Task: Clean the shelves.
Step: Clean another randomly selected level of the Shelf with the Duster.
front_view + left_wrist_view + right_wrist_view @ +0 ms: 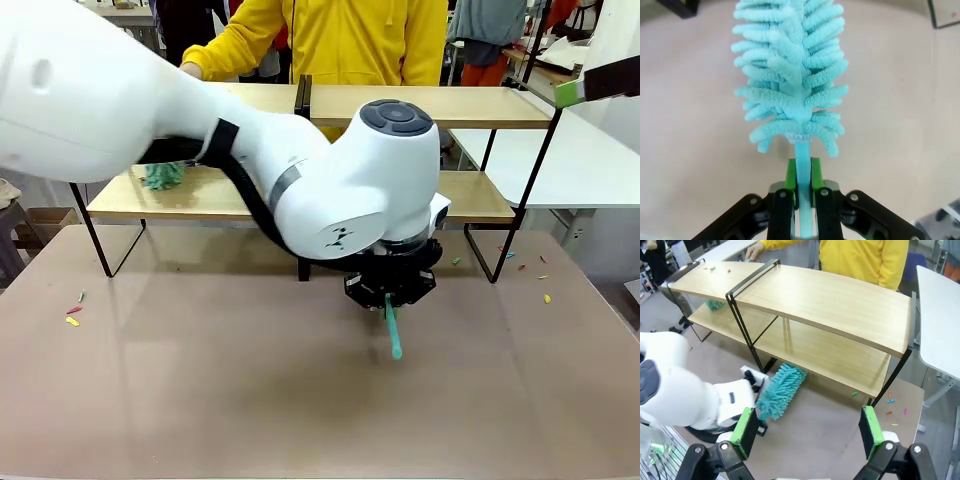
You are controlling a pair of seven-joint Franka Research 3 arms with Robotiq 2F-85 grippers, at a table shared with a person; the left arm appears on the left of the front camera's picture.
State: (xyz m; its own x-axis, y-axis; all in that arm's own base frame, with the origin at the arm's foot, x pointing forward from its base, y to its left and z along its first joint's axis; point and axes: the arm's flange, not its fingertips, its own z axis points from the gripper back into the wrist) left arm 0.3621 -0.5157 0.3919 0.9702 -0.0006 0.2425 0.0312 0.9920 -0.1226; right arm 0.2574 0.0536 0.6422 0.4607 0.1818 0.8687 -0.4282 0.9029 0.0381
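**Duster clamped low over the table, much of the shelves screened**

The left tool [802,175] is clenched on the thin stem of a teal duster [790,75], with a green pad on each side. The fluffy head stands over the bare table [200,400]. From the front, the left arm's bulk covers that head and the middle of the shelves [480,105]. Only the handle [393,332] pokes out below the wrist.

The shelves stand along the table's far side. A second duster [163,175] lies on the lower board, half hidden behind the arm. The person's hand [756,249] rests at the top board's far edge.

The right tool [807,432] hangs above with its fingers spread and nothing between them. Small coloured scraps [72,315] dot the table, too tiny to identify.
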